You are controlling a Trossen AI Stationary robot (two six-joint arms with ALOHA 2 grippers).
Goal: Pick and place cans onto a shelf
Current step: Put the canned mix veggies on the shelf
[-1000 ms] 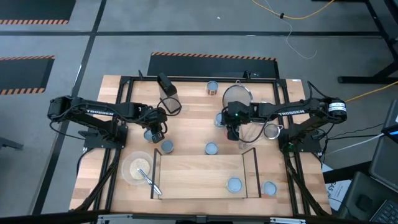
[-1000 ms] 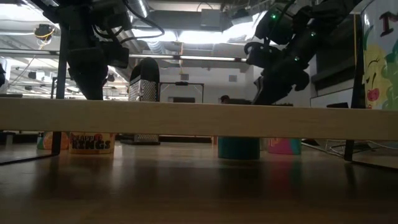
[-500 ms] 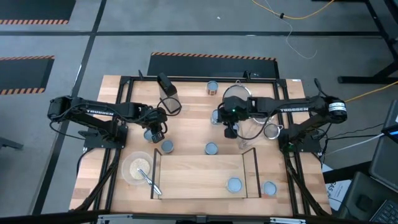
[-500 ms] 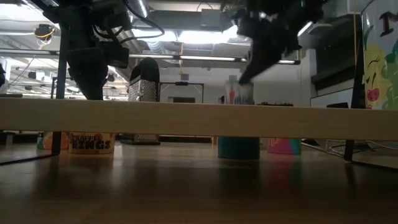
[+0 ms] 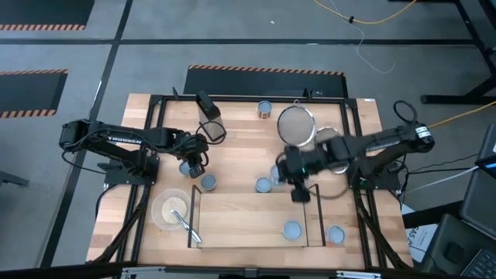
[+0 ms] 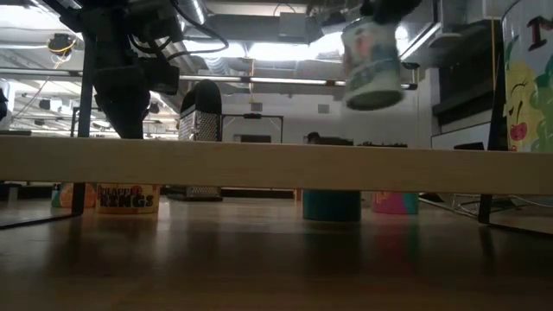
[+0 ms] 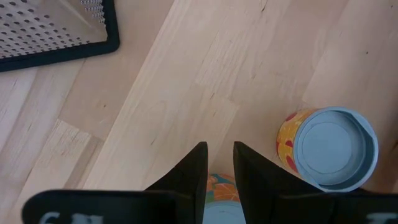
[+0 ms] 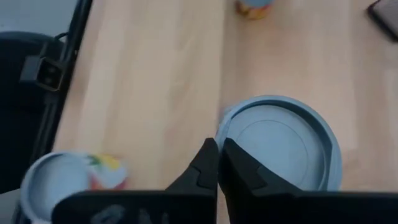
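A light-wood tabletop [image 5: 240, 139] is set on a grey floor [image 5: 155, 46] marked with orange-black hazard strips [image 5: 263, 70] and crossed by a yellow cable [image 5: 364, 19], while ceiling lights [image 6: 285, 50] and ducting are seen beyond the table.

The left gripper [image 7: 219, 163] points down at the light-wood tabletop [image 7: 186, 81], its two dark fingers [image 7: 189, 177] close together with a narrow gap — a can with an orange-patterned label [image 7: 217, 186] shows just beyond the tips, and whether they grip it cannot be told. A second can [image 7: 329, 148] stands upright beside the gripper, apart from it, with a pale blue top and yellow-orange side. A perforated metal piece in a black frame [image 7: 53, 28] lies farther off — only partly in view.
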